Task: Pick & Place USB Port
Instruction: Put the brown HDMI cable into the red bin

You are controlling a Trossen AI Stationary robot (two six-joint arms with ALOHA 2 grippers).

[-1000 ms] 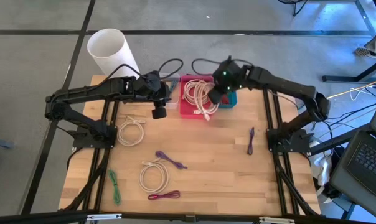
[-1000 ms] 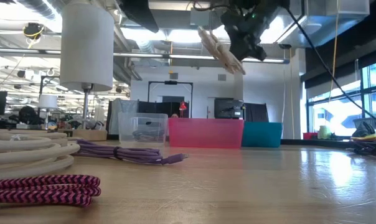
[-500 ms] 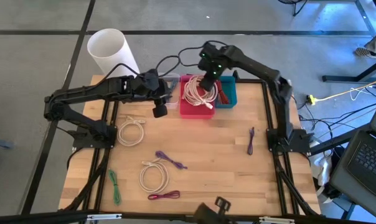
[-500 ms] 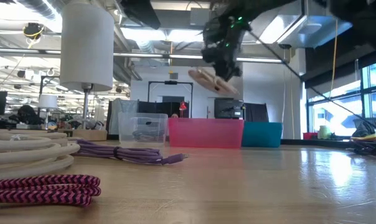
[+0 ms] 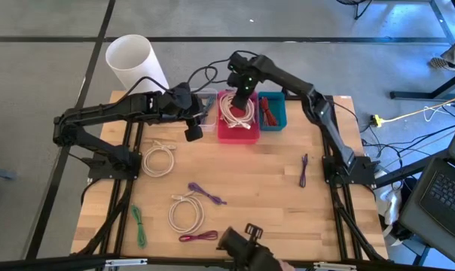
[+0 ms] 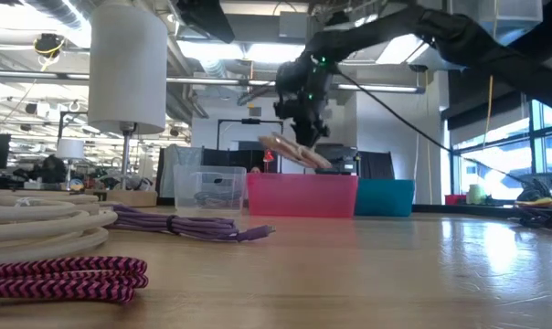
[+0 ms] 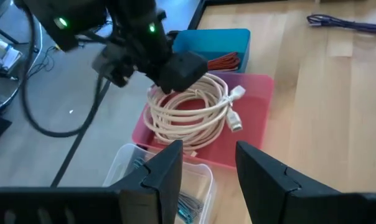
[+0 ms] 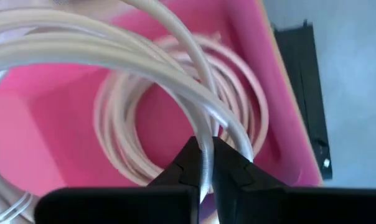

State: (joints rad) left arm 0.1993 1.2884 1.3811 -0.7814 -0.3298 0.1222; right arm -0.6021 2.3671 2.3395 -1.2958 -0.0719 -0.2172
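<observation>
My right gripper (image 5: 241,87) hovers over the pink bin (image 5: 229,132), shut on a white coiled cable (image 7: 194,115). In the low view the coil (image 6: 290,151) hangs tilted just above the bin (image 6: 302,195). The right wrist view shows another white coil (image 8: 132,118) lying on the pink bin's floor. My left gripper (image 5: 191,134) waits open above the table, beside a clear container (image 5: 206,105); its fingers (image 7: 166,171) stand apart at the bottom of its wrist view. My right gripper pinches a few strands of the white coil (image 8: 203,163) between its two fingertips, coming from above and lying across the strands. The coil is lifted clear and hangs tilted below the fingers (image 6: 303,114), over the pink bin.
A teal bin (image 5: 273,113) with a red cable sits right of the pink one. A white cylinder (image 5: 135,63) stands at the far left corner. White coils (image 5: 158,159) (image 5: 186,212), purple cables (image 5: 206,194) (image 5: 303,170), a green cable (image 5: 139,226) and a magenta cable (image 5: 199,237) lie on the table.
My right gripper has carried the white coil from the pink bin's near right corner toward the table's far edge and left, and has come down steadily. The coil, earlier high above the bins, now hangs just over the pink bin.
</observation>
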